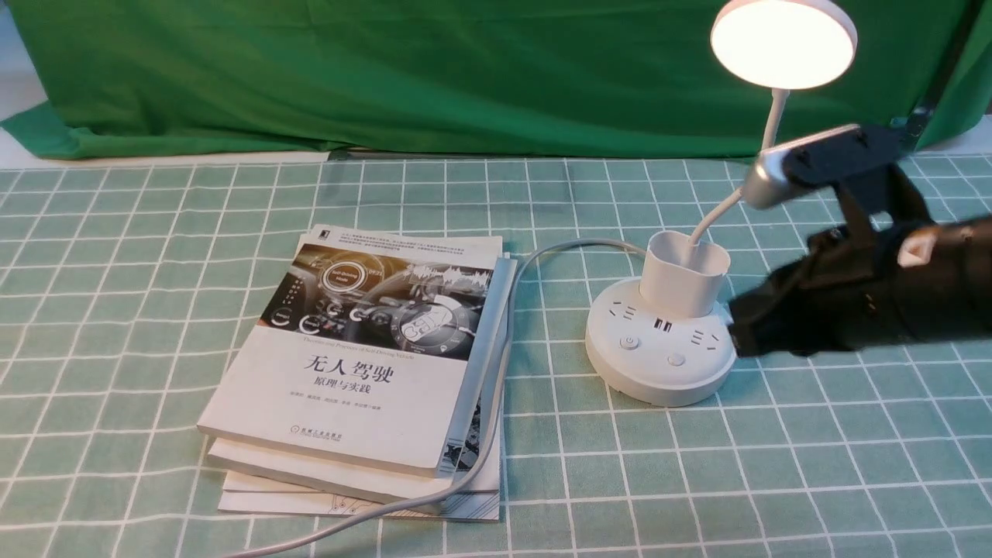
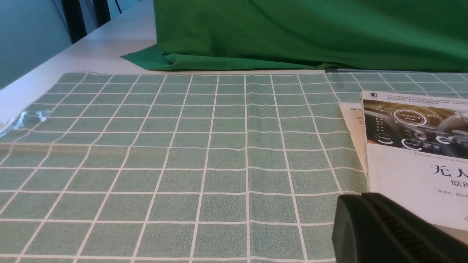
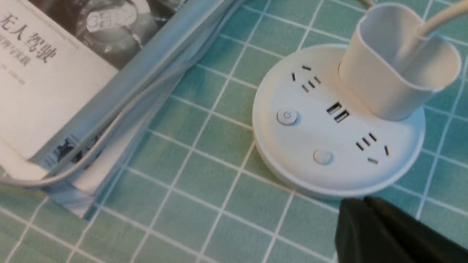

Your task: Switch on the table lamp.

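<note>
Green checked tablecloth [image 1: 155,310] covers the bench, with a green backdrop [image 1: 387,70] behind. Stack of books [image 1: 364,372] left of centre. Right arm [image 1: 891,287], black, enters low from the right edge and reaches left; its rear is cut off. Table lamp [image 1: 682,283] stands right of the books, its disc head [image 1: 783,40] glowing, top rim cropped. Right gripper [image 1: 736,335]: fingers pressed together, tip in the air, well higher than the base [image 3: 310,131], off both buttons [image 3: 287,117]. Grey cable [image 1: 504,372] lies over the books. Left gripper [image 2: 360,199]: only the tip shows, in its own wrist view, seemingly closed.
</note>
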`<act>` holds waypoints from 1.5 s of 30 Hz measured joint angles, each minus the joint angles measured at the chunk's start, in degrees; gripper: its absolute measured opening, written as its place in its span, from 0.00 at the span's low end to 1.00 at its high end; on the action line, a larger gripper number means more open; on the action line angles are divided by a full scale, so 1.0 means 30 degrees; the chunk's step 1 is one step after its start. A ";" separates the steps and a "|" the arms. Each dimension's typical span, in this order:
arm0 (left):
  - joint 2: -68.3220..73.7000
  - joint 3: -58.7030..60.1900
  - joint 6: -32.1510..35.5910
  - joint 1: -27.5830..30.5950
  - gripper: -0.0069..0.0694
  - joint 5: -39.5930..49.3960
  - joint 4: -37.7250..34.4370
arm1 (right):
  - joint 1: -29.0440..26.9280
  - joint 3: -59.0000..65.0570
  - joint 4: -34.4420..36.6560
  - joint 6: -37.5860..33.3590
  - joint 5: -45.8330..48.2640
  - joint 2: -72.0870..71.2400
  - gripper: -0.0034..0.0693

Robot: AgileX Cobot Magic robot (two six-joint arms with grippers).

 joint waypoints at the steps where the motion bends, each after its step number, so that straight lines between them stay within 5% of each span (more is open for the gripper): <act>1: 0.0000 0.0000 0.0000 0.0000 0.12 0.0000 0.0000 | 0.0000 0.0669 0.0000 0.0170 0.0000 -0.1021 0.11; 12: 0.0000 0.0000 0.0000 0.0000 0.12 0.0000 0.0000 | 0.0000 0.4555 -0.0956 0.1371 -0.0529 -1.2191 0.15; 28: 0.0000 0.0000 0.0000 0.0000 0.12 0.0000 0.0000 | -0.0481 1.3380 -0.2025 0.1430 -0.6761 -2.2268 0.22; 36: 0.0000 0.0000 0.0000 0.0000 0.12 0.0000 0.0000 | -0.6489 1.6691 -0.8275 0.8572 -0.7667 -2.3957 0.26; 45: 0.0000 0.0000 0.0000 0.0000 0.12 0.0000 0.0000 | -0.7984 1.6790 -0.8861 0.9624 -0.5549 -2.5068 0.28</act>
